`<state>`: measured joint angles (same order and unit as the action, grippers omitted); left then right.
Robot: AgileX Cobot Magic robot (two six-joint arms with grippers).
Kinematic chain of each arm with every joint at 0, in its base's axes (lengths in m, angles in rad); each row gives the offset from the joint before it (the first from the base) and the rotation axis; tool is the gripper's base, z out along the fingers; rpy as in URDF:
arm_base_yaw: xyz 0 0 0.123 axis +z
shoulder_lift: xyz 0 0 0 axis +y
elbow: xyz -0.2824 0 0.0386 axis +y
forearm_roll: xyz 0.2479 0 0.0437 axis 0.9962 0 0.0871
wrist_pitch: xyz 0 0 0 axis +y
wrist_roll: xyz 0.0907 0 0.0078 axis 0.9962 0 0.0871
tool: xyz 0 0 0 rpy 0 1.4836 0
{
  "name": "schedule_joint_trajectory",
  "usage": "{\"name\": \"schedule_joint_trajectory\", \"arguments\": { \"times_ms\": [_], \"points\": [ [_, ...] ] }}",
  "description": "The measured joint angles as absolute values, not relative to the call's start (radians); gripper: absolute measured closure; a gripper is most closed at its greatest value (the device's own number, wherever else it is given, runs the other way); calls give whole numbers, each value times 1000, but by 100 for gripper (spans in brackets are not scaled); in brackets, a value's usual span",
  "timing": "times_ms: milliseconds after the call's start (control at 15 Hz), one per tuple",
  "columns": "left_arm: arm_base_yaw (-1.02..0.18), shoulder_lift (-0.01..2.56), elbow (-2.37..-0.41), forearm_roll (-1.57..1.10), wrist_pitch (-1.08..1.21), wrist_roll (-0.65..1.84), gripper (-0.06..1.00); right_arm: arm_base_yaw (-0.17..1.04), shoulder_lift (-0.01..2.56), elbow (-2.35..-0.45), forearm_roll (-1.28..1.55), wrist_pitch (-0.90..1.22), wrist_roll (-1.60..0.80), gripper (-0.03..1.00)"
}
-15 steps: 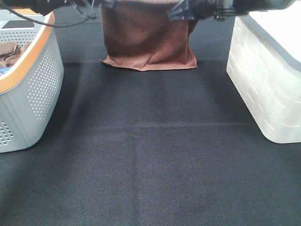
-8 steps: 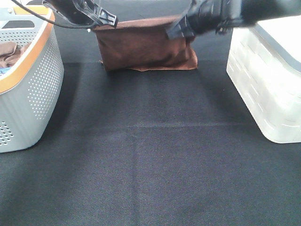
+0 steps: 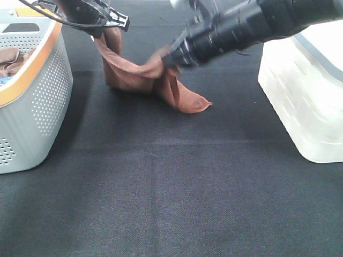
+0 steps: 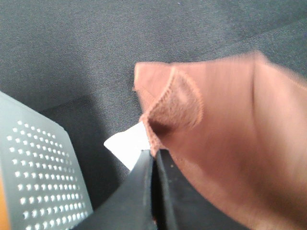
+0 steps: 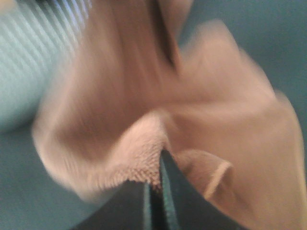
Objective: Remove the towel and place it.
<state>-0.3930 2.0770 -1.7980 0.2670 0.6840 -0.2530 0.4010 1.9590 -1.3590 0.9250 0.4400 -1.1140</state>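
Observation:
The towel (image 3: 134, 75), a reddish-brown cloth, sags between my two grippers at the back of the black mat, its lower part resting on the mat. My left gripper (image 3: 107, 27) is shut on one corner next to the grey basket; the left wrist view shows that corner (image 4: 168, 105) pinched, with its white tag (image 4: 130, 143) beside it. My right gripper (image 3: 166, 58) is shut on another edge, lower and nearer the middle. The right wrist view shows blurred cloth (image 5: 144, 139) in its closed fingers.
A grey perforated basket with an orange rim (image 3: 32, 101) stands at the left, with a bunched brown cloth (image 3: 12, 58) inside. A white bin (image 3: 300, 101) stands at the right. The black mat (image 3: 171, 193) covers the table.
Both grippers have come down and forward with the towel. The right gripper swung left toward the middle, so the towel went from hanging flat to sagging and bunching on the mat.

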Motion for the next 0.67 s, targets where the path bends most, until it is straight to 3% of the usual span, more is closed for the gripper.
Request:
{"name": "schedule_joint_trajectory", "arguments": {
  "times_ms": [200, 333, 667],
  "points": [
    [-393, 2077, -1798, 202, 791, -243, 94, 399, 1959, -1403, 229, 479, -374, 97],
    [-398, 2077, -1798, 58, 890, -187, 94, 402, 1959, -1442, -130, 636, 15, 97],
    [-404, 2077, -1799, -66, 1069, -136, 94, 411, 1921, -1446, -187, 765, 72, 97]
  ]
}}
